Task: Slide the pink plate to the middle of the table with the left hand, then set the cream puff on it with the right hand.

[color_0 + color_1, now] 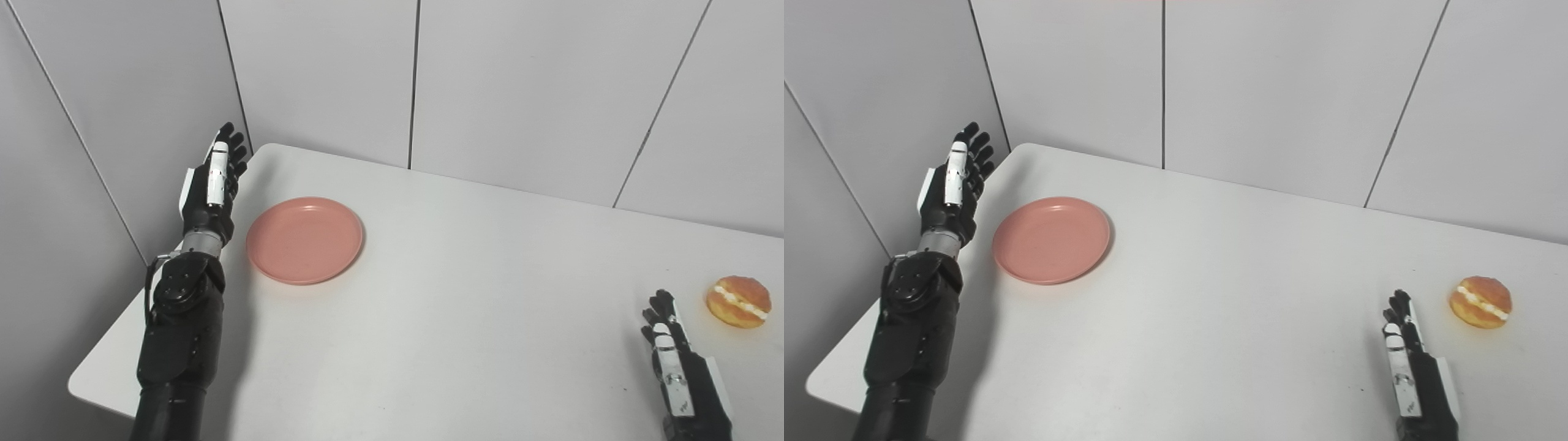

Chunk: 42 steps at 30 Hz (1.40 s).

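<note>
Sitting bare near the table's (pixel 465 318) left end in the left eye view, the pink plate (pixel 304 239) holds nothing. The left hand (pixel 211 184) stands just beside its left rim, fingers stretched out and apart, grasping nothing and not touching it. The cream puff (pixel 738 301) lies far off by the right edge, with the right hand (pixel 677 361) near it, fingers extended and unladen.

In the right eye view, open tabletop separates plate from puff; grey wall panels (pixel 1274 86) stand behind. Nothing blocks the way between them.
</note>
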Motion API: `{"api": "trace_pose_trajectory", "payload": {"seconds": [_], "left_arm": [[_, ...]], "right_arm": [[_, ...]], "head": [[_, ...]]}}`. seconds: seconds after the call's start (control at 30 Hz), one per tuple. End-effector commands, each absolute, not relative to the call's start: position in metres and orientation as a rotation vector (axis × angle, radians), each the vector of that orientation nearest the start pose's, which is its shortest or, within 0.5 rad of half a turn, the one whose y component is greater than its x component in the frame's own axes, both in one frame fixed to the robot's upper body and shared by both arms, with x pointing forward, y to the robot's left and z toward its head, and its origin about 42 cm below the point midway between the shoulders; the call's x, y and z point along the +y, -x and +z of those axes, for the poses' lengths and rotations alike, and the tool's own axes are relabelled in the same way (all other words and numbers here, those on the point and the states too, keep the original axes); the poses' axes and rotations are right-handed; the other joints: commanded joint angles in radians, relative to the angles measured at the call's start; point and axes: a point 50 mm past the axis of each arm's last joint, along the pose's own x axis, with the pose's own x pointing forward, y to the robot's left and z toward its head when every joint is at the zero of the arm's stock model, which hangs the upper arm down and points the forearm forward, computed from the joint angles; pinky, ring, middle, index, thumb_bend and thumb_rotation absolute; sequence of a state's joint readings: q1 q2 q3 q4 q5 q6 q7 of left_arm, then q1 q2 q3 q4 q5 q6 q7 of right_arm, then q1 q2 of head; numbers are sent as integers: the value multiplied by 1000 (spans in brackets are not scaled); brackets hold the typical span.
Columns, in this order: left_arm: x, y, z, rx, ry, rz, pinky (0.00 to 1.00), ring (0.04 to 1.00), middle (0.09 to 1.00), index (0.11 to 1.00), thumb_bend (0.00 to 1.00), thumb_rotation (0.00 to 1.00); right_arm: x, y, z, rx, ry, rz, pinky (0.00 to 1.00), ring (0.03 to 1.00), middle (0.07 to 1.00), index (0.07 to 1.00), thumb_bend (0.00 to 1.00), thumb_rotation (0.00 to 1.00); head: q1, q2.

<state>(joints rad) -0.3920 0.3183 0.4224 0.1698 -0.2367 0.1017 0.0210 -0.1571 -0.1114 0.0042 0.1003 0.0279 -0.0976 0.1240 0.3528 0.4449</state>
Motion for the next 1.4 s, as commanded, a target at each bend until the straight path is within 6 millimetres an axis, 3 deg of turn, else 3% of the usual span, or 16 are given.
{"api": "trace_pose_trajectory", "payload": {"seconds": [0.0, 0.8, 1.37], "left_arm": [[417, -386, 241, -308, 47, 389, 953, 946, 942, 921, 407, 1000], [440, -393, 199, -218, 79, 446, 985, 950, 951, 939, 390, 1000], [426, -396, 163, -118, 111, 387, 971, 947, 955, 948, 393, 1000]], "right_arm": [[-229, -325, 107, -106, 71, 152, 1000, 999, 1000, 1000, 228, 1000], [-230, -324, 109, -109, 68, 147, 1000, 996, 1000, 1000, 228, 1000], [-229, -324, 109, -113, 67, 154, 1000, 992, 995, 1000, 237, 1000]], "head": [[-4, 0], [-2, 14], [-15, 23]]}}
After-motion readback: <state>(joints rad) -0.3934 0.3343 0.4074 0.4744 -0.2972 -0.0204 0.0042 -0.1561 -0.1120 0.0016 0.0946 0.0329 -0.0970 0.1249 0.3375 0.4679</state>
